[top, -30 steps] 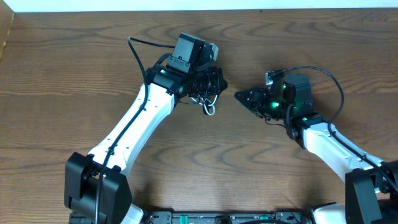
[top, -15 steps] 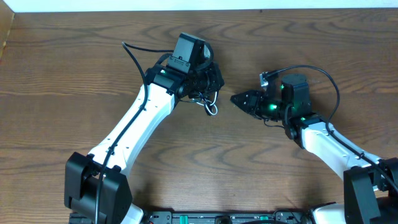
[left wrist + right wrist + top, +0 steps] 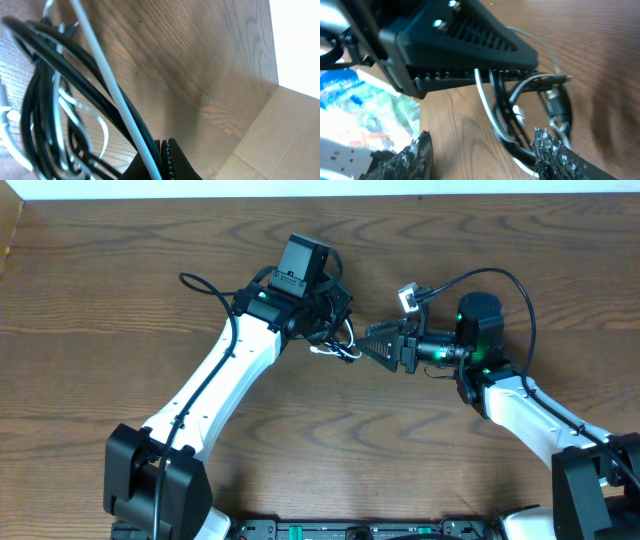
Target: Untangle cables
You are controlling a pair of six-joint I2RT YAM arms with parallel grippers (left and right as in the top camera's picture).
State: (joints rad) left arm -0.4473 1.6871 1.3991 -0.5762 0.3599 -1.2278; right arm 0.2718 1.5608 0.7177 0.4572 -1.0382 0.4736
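while the left pincer (image 3: 338,320) is clamped shut on a tangle of the black cable (image 3: 75,67) and the white cable (image 3: 109,75), the bundle sits just above the centre of the overhead frame, over the table (image 3: 120,300). the right pincer (image 3: 372,351) is spread wide and grips nothing, its tips just right of the loops.
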